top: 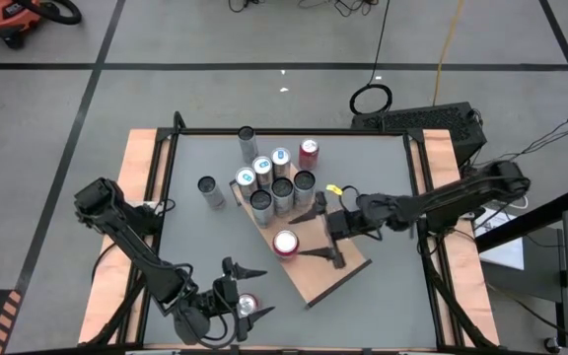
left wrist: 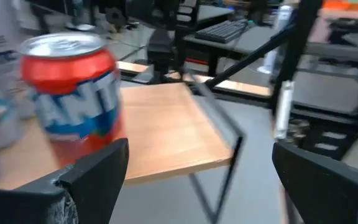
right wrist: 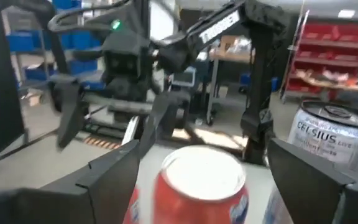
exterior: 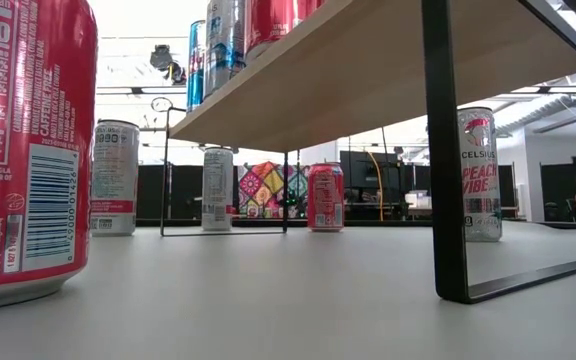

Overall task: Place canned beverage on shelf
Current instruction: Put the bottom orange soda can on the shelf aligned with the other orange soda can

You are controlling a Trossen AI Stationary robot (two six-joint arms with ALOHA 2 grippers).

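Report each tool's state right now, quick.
Left tool: open, above a red can at the table's near edge, not gripping it.
Right tool: open, over the shelf, straddling a red can.

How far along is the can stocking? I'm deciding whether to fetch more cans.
Done: a cluster of cans stands at one end of the shelf. In hand: a white-topped red can stands on the board between the right gripper's open fingers, ungripped. Left: another red can by the open left gripper, and a grey can on the table.
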